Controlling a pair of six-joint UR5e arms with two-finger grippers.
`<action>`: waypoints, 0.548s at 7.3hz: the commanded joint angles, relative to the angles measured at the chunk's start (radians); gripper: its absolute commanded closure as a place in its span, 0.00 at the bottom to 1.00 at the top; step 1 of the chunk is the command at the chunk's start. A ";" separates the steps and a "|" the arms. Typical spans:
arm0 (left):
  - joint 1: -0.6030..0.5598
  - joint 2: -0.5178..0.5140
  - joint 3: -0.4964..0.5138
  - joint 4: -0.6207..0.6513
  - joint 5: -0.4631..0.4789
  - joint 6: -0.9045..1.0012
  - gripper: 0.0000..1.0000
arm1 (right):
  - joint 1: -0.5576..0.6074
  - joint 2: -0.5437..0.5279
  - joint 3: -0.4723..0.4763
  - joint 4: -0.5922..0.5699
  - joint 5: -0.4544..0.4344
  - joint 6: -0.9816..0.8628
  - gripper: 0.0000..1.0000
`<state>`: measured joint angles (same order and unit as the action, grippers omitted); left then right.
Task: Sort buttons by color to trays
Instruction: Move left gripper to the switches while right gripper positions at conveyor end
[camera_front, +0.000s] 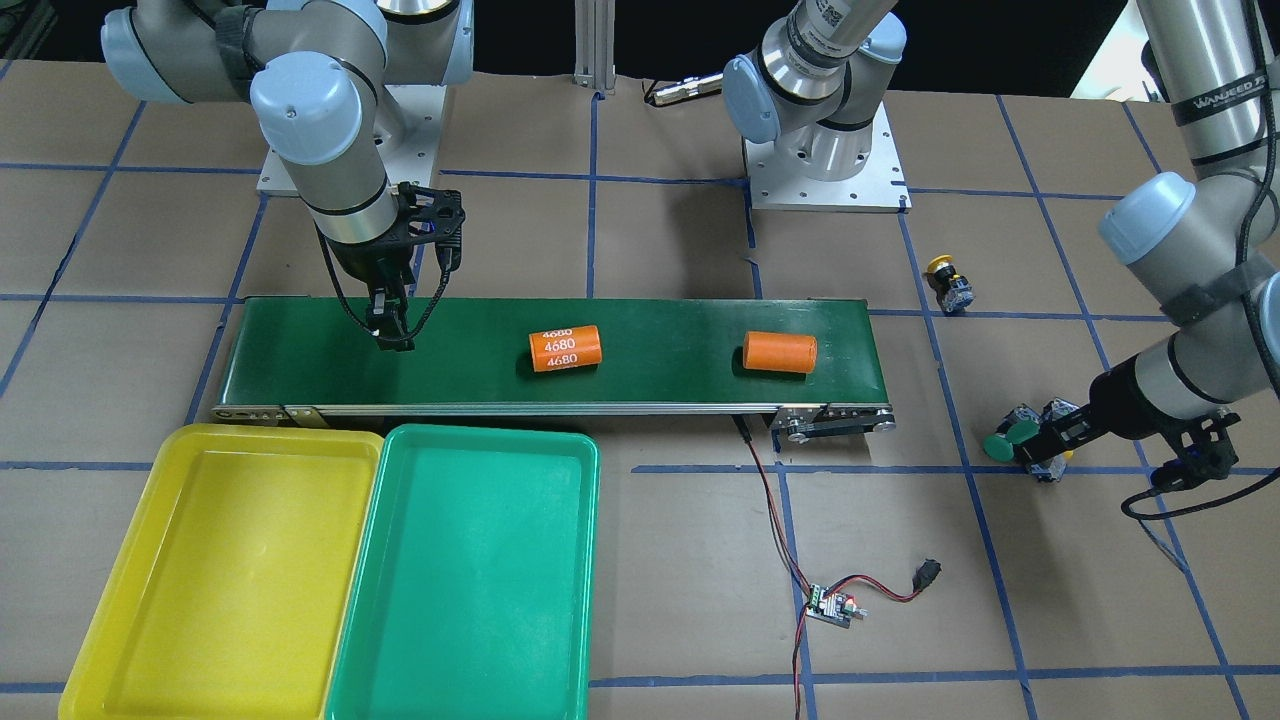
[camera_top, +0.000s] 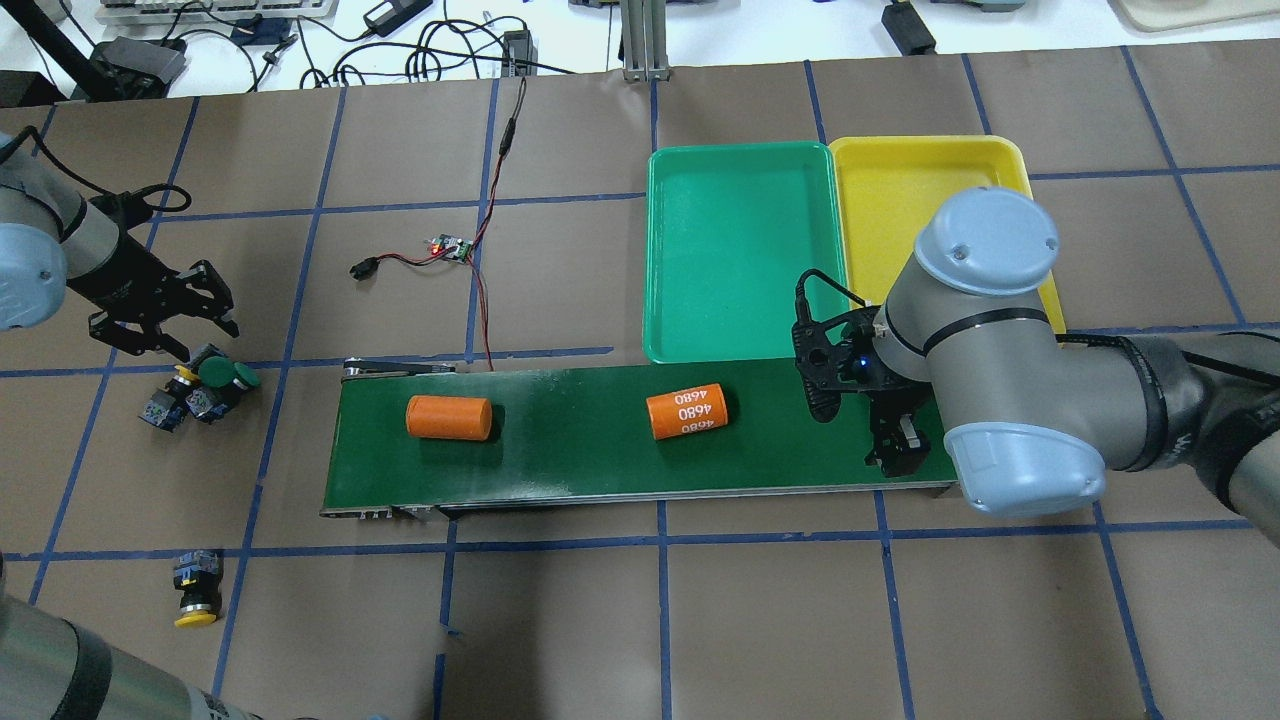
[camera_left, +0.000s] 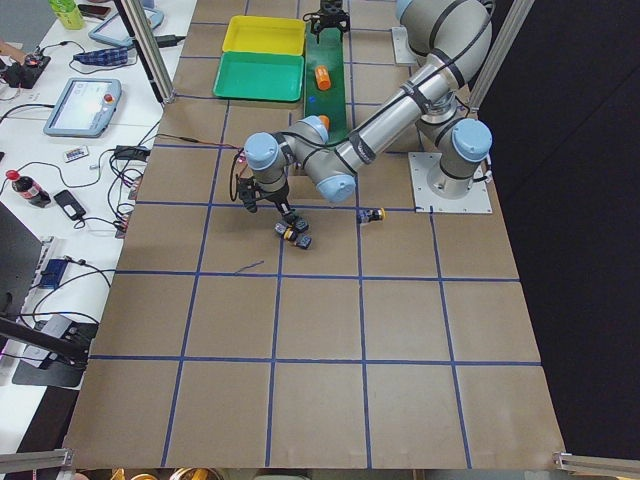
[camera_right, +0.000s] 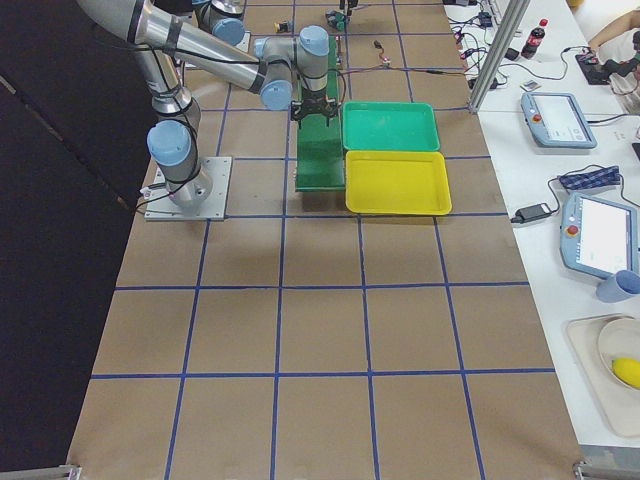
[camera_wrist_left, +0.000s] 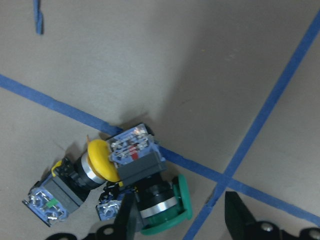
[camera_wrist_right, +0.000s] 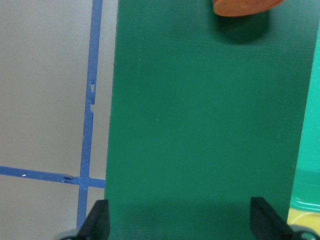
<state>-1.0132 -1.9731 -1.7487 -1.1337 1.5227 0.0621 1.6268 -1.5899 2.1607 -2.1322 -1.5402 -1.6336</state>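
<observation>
The left gripper (camera_wrist_left: 182, 218) was partly open. A green-capped button (camera_wrist_left: 162, 207) was seen between its fingertips, touched by a yellow-capped button (camera_wrist_left: 100, 160). The right gripper (camera_wrist_right: 180, 215) was spread wide over the conveyor belt (camera_wrist_right: 200, 125), with the teal tray (camera_top: 740, 250) and yellow tray (camera_top: 900, 200) just beside it.

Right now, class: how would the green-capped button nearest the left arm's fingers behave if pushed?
The green-capped button looks rigid, so it should keep its shape. It lies on its side touching the yellow-capped button, so a push probably shifts both. Its round cap may let it roll.
</observation>
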 joint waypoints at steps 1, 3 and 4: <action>0.013 -0.018 -0.002 0.000 0.005 -0.063 0.32 | 0.001 0.008 0.001 0.000 0.003 0.000 0.00; 0.013 -0.023 -0.003 -0.007 0.007 -0.070 0.32 | 0.002 0.008 0.005 -0.031 -0.015 0.000 0.00; 0.013 -0.023 -0.005 -0.012 0.008 -0.074 0.32 | 0.005 0.008 0.005 -0.031 -0.015 0.000 0.00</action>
<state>-1.0006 -1.9943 -1.7516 -1.1400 1.5290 -0.0049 1.6297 -1.5823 2.1647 -2.1560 -1.5496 -1.6337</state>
